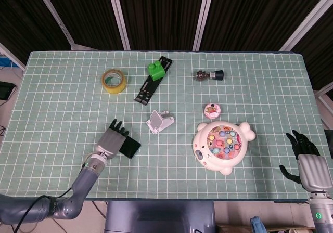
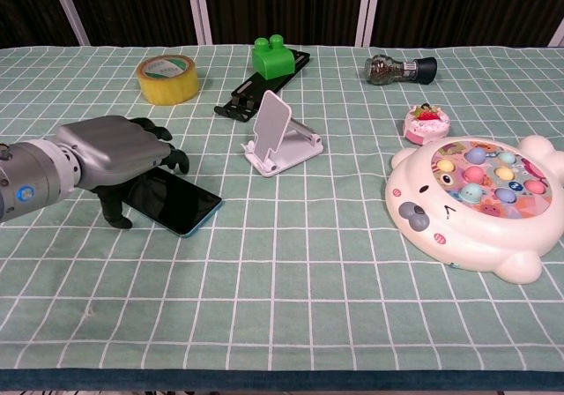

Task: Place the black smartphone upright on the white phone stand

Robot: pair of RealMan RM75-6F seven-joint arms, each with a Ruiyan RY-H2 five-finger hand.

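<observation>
Smartphone (image 2: 176, 203) lies flat, likely thin, stiff and slippery; long edges suit gripping. Left hand (image 2: 115, 152) is down, spread over it, stand (image 2: 280, 137) at two o'clock.

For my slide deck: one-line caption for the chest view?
Left hand down over the flat-lying black smartphone, the empty white phone stand beside it.

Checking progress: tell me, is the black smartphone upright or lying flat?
Lying flat. The black smartphone rests screen-up on the tablecloth beside the white phone stand, the left hand over it.
</observation>
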